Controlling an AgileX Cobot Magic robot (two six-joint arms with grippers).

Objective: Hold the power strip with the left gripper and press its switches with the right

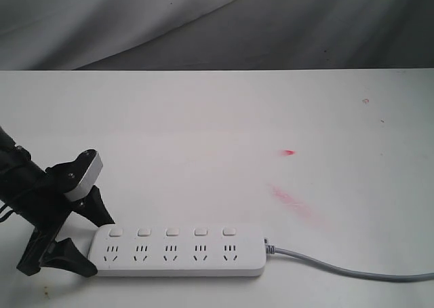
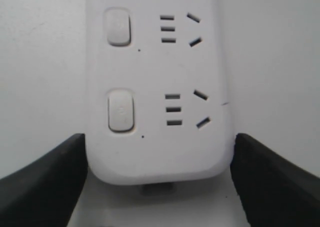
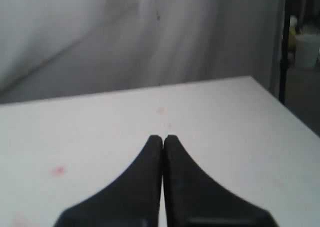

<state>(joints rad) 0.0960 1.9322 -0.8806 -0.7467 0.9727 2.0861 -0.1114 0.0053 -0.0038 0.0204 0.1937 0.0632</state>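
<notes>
The white power strip (image 1: 178, 251) lies along the table's front edge, its five square switches (image 1: 172, 232) in a row on the far side and its grey cord (image 1: 339, 266) running off to the right. My left gripper (image 1: 100, 247) straddles the strip's left end, one black finger against each long side. In the left wrist view the power strip (image 2: 155, 87) fills the space between the fingers of the left gripper (image 2: 160, 135), and two switches (image 2: 121, 110) show. My right gripper (image 3: 163, 137) is shut on nothing above bare table, outside the exterior view.
Red smears (image 1: 295, 201) and a red spot (image 1: 290, 152) mark the white table (image 1: 217, 118) right of centre. A grey cloth backdrop (image 1: 203, 23) hangs behind the far edge. The right wrist view shows the table's edge (image 3: 285, 107) and a dark stand beyond.
</notes>
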